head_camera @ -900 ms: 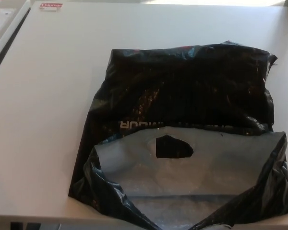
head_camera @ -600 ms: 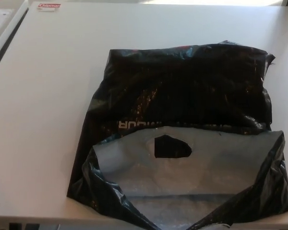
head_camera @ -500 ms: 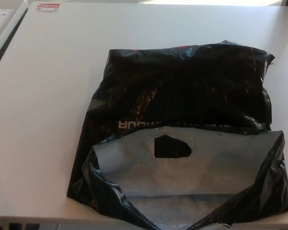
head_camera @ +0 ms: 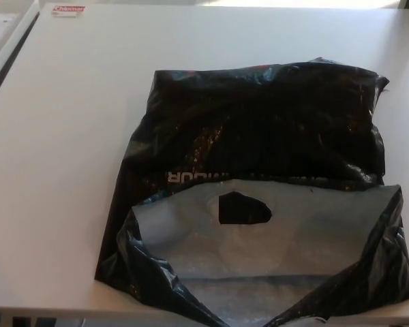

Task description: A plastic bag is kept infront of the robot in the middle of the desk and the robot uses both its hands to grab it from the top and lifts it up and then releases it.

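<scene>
Currently head view only: black plastic bag point(head_camera: 259, 136) flat mid-desk point(head_camera: 61, 170), mouth folded open toward near edge, grey lining point(head_camera: 259, 248) and handle cutout point(head_camera: 244, 208) showing. Neither hand visible, so can't tell fingers' state. Red-and-white label point(head_camera: 69, 9) far left corner.

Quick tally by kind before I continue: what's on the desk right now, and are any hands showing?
Black plastic bag: 1, lying flat, mouth open toward the robot
Red-and-white label: 1, at the white desk's far left edge
Robot hands: 0 in view
Total: 2 things
</scene>
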